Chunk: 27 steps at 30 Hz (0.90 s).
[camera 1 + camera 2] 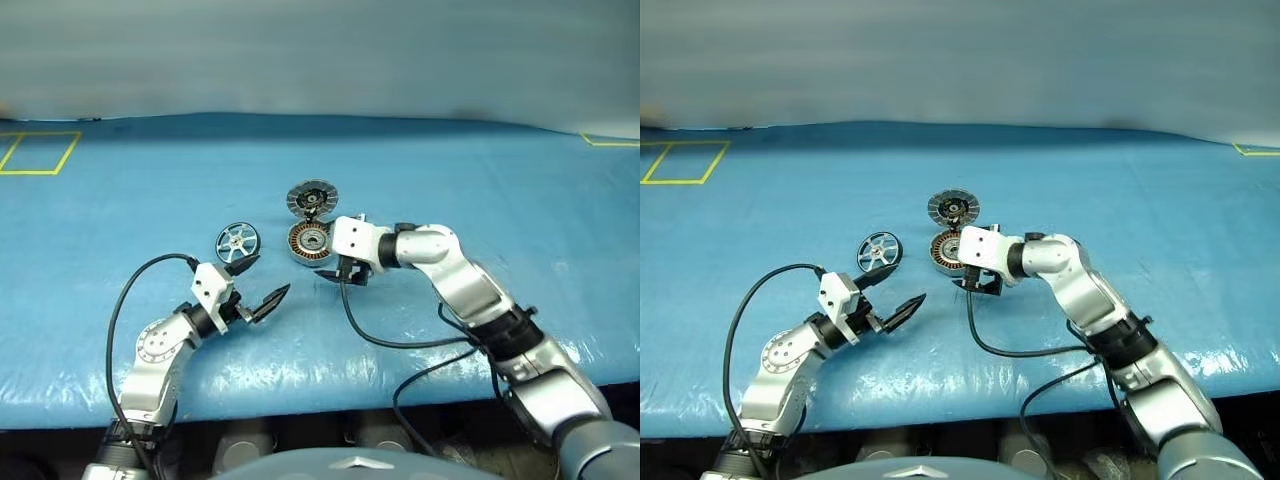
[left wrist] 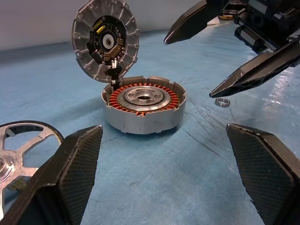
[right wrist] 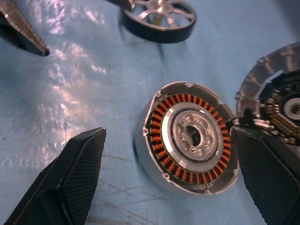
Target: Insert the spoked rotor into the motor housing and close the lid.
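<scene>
On the blue bench (image 1: 120, 210), the left gripper (image 1: 262, 282) hovers nearest, fingers spread and empty. Just beyond it lies the rotor (image 1: 237, 241). The right gripper (image 1: 344, 275), fingers also spread and empty, hangs beside the open housing (image 1: 309, 243), whose hinged lid (image 1: 311, 197) stands upright at its far edge.

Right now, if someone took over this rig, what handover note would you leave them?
Left gripper: open, empty, beside the shiny silver spoked rotor lying on the blue table cover.
Right gripper: open, empty, next to the round grey motor housing with copper windings.
Hinged round lid: stands open behind the housing.
Small metal ring: loose on the cover near the right gripper.
Done: nothing inserted.
Left: pick up rotor, seat it in housing, close lid.
</scene>
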{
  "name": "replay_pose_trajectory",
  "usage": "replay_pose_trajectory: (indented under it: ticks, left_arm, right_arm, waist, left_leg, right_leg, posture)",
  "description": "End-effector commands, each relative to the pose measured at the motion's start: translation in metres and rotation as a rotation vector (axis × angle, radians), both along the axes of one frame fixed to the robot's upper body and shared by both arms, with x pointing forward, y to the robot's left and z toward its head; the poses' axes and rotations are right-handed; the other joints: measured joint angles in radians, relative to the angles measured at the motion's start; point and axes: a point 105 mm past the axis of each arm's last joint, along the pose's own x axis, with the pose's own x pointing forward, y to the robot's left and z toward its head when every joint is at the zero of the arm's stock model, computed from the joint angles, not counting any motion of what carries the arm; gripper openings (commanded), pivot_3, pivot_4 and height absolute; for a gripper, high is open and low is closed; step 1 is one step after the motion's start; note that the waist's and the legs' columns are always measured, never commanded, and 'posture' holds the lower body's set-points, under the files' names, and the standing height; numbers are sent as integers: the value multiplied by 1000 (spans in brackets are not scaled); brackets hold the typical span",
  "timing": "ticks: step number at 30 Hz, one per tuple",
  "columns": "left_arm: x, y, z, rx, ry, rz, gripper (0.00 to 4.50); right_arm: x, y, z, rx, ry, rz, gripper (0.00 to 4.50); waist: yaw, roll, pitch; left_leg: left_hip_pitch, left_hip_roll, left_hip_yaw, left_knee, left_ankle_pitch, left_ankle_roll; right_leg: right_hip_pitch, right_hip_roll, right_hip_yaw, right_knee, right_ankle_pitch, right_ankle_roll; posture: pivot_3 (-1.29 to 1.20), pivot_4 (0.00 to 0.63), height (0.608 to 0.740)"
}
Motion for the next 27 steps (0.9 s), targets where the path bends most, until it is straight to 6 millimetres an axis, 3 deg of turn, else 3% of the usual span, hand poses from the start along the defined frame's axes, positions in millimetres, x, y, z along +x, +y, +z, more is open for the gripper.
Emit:
replay_pose_trajectory:
  ticks: [1, 8, 13, 21, 27]
  left_arm:
    - [-4, -3, 12, -25, -50, 4, 4500]
    - [-12, -1, 3, -35, -27, 32, 4500]
    - [-13, -2, 0, -43, -22, 41, 4500]
    - [-17, -4, -6, -55, -12, 42, 4500]
    - [-17, -6, -6, -59, -12, 30, 4500]
  right_arm:
    - [5, 12, 2, -106, 66, 89, 4471]
    - [24, 23, -6, -245, 124, 99, 4471]
    - [38, 20, -12, -295, 111, 53, 4471]
    - [42, 20, 2, -251, 108, 54, 4471]
    - [30, 15, -5, -285, 137, 108, 4471]
  waist:
    - [-2, 0, 0]
    - [3, 0, 0]
    - [1, 1, 0]
    - [2, 1, 0]
    - [1, 1, 1]
  left_leg:
    - [0, 0, 0, 0, 0, 0]
    - [-1, 0, 0, -1, 0, 0]
    - [-1, 0, 1, 0, 0, 0]
    - [-1, 0, 1, -1, 0, 0]
    - [-1, 0, 1, -1, 0, 0]
  right_leg:
    - [0, 0, 0, 0, 1, 2]
    - [-1, 0, -2, 0, 1, 2]
    - [-1, -1, -1, 0, 1, 2]
    - [-1, -1, -2, 0, 2, 2]
    - [-1, -1, -2, 0, 1, 2]
  posture:
    - [0, 150, 740]
    - [0, 150, 740]
    - [0, 150, 740]
    - [0, 150, 740]
    - [0, 150, 740]
